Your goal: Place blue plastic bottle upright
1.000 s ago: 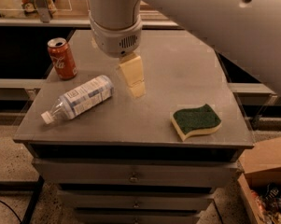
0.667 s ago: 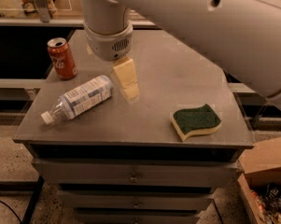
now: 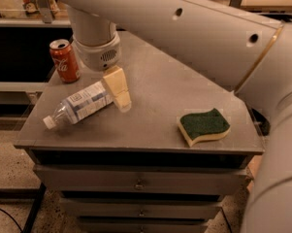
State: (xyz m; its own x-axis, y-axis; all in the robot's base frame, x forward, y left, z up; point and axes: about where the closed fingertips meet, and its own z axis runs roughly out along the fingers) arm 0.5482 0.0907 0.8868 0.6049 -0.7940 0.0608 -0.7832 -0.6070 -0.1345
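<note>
The blue plastic bottle (image 3: pixel 81 105) lies on its side on the grey cabinet top (image 3: pixel 160 81). Its white cap points to the front left corner and its pale blue-and-white label faces up. My gripper (image 3: pixel 120 96) hangs from the wrist just above the table. It is right at the bottle's base end, on its right side. I cannot tell whether it touches the bottle.
A red soda can (image 3: pixel 65 60) stands upright behind the bottle near the left edge. A green and yellow sponge (image 3: pixel 203 125) lies at the front right. My large arm spans the back and right of the view. Drawers (image 3: pixel 138 182) sit below the top.
My gripper has moved left and down across the table to the bottle's base end. The bottle, can and sponge have not moved.
</note>
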